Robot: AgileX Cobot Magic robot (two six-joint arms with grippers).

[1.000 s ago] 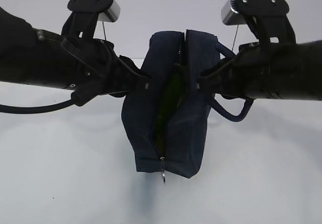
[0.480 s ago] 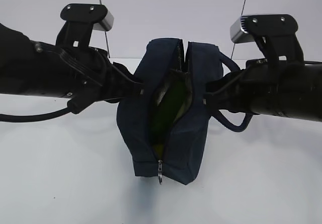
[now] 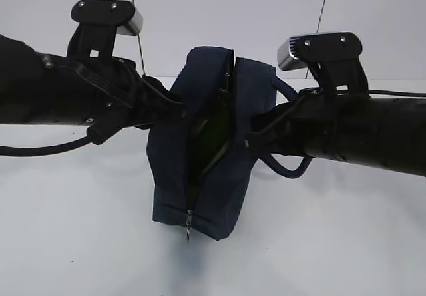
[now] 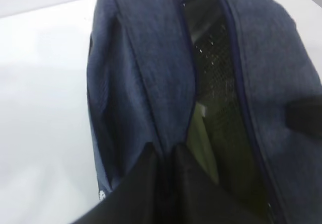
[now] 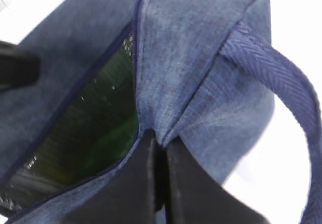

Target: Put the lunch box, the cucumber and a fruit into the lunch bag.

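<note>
The navy lunch bag [image 3: 200, 176] hangs tilted between my two arms with its top zipper open. My left gripper [image 3: 183, 110] is shut on the left edge of the opening [image 4: 163, 151]. On the right edge, my right gripper [image 3: 249, 140] is shut on the fabric just below a handle [image 5: 160, 138]. Inside the bag, the pale green lid of the lunch box [image 4: 201, 138] shows in the left wrist view. The dark green cucumber [image 5: 95, 128] shows through the gap in the right wrist view. The fruit is hidden.
The silver ring zipper pull [image 3: 189, 229] dangles at the bag's near lower end. One loop handle [image 3: 286, 166] droops under my right arm. A white table [image 3: 80, 243] lies below and a pale wall behind.
Both arms and the bag have shifted left. The bag's opening has narrowed, and the zipper pull now hangs further left.
</note>
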